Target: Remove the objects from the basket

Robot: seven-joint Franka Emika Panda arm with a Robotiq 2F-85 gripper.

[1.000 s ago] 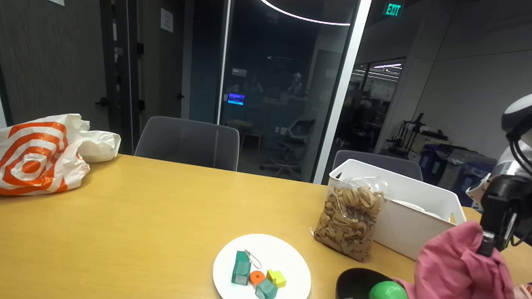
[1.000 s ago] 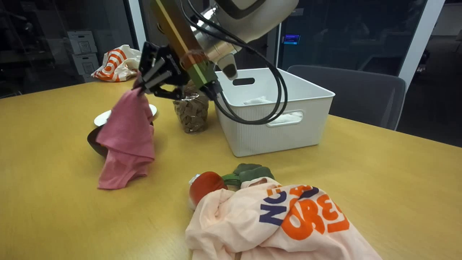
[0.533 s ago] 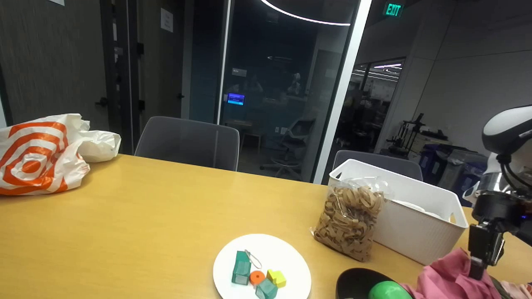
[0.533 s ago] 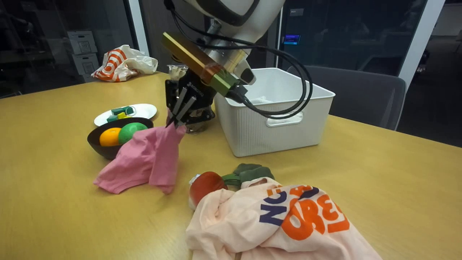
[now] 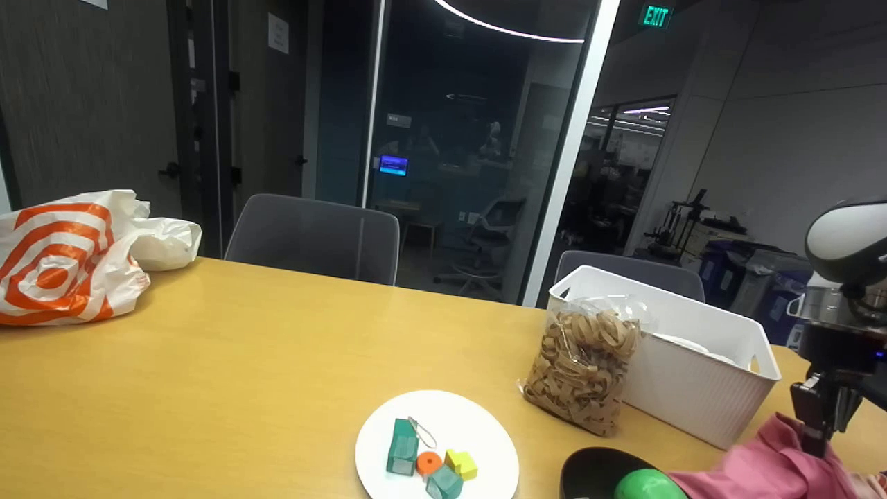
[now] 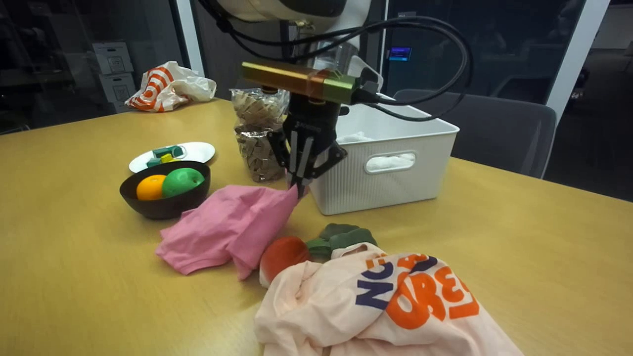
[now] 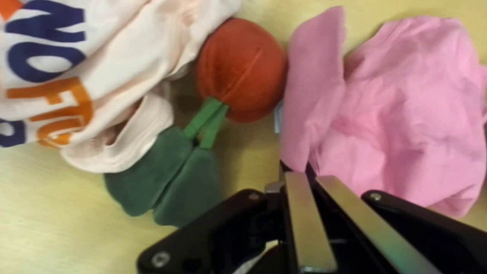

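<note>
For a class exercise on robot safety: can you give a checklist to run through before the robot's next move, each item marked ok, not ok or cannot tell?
1. The tool is shut on the pink cloth: ok, the wrist view shows it pinched.
2. The pink cloth is outside the basket: ok.
3. The peach cloth is outside the basket: ok.
4. The pink cloth is apart from the bowl: cannot tell, they overlap in an exterior view.
5. The pink cloth is apart from the red toy: cannot tell.
6. The basket is empty: not ok, something white shows inside.
</note>
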